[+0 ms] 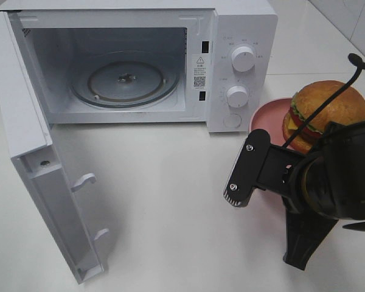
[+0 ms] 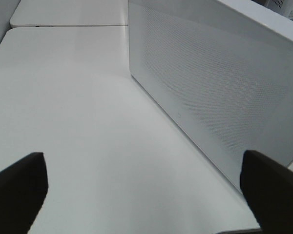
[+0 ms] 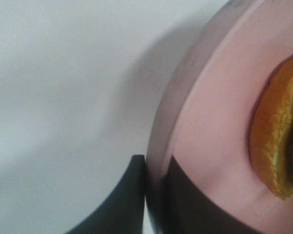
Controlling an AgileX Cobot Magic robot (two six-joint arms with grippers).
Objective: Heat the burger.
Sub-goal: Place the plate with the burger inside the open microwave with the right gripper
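Right gripper [image 3: 155,195] pinches the pink plate [image 3: 210,136] by its rim, seemingly to carry the burger [image 1: 328,106] into the open microwave [image 1: 243,24]; left gripper [image 2: 146,187] gapes wide

Pinching the rim of a round pink plate [image 3: 205,112] with the black hand [image 3: 155,168]; golden-brown burger [image 3: 271,146] on it, above white table [image 3: 63,73].

clear table [image 1: 170,188] between burger [image 1: 328,106] and open microwave cavity [image 1: 109,42], door [image 1: 30,152] swung left
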